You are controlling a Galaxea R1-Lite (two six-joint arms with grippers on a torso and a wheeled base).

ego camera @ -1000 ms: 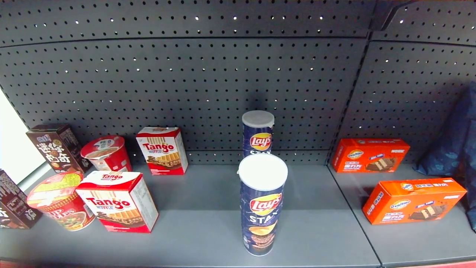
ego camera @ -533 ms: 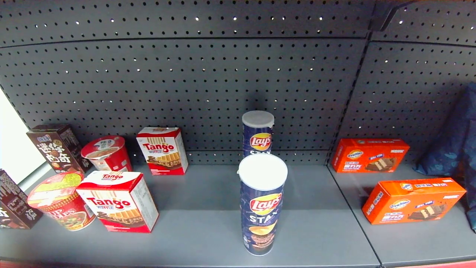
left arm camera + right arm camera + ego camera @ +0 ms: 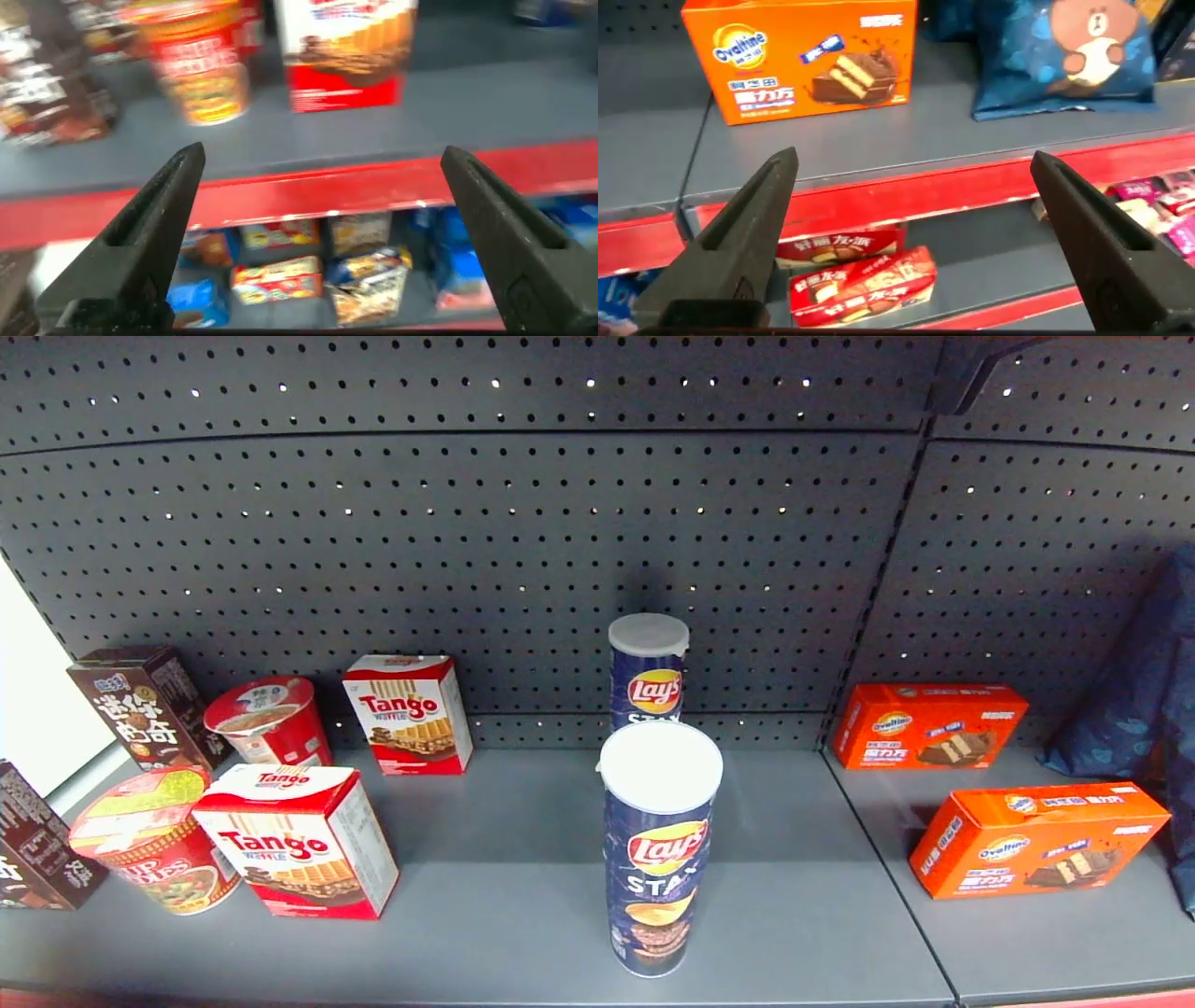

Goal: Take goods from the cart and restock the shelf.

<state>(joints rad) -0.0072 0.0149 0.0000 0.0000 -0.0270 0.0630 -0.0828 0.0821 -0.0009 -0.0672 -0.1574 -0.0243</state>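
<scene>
The left pincer (image 3: 322,157) and right pincer (image 3: 914,161) gaped wide, empty. The tall dark-blue cardboard crisp tube (image 3: 659,859) looked light, stiff and tippy, best gripped mid-body.

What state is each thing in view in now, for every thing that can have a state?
front chips can, upright, lid on
back chips can, upright, lid on
front wafer box, upright, closed
back wafer box, upright, closed
front noodle cup, lid on
back noodle cup, lid on
front orange box, closed
back orange box, closed
left gripper, open, empty
right gripper, open, empty
</scene>
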